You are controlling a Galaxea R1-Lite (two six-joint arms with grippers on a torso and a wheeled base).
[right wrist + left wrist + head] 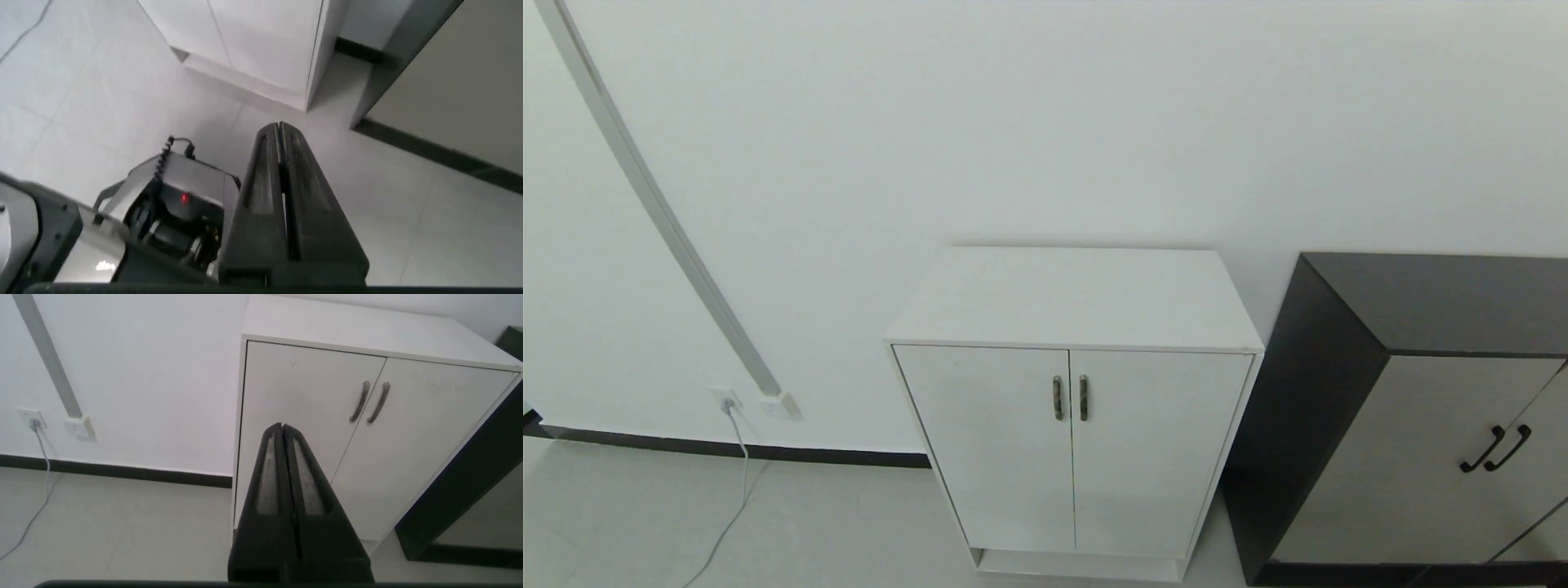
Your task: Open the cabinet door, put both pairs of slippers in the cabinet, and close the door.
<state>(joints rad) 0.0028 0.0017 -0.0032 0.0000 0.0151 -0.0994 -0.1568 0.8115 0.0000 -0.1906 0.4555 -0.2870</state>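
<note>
A white two-door cabinet [1074,408] stands against the wall with both doors closed. Two dark handles [1070,398] sit side by side at the middle seam. In the left wrist view the cabinet [368,433] is ahead, and my left gripper [283,433] is shut and empty, held in front of its left door at some distance. My right gripper [281,131] is also shut and empty, pointing down toward the tiled floor near the cabinet's lower corner [315,94].
A black cabinet [1413,408] with grey doors stands right beside the white one. On the wall to the left are a socket [725,400] with a plugged cable and a slanted conduit [654,204]. Grey tiled floor [686,514] lies in front.
</note>
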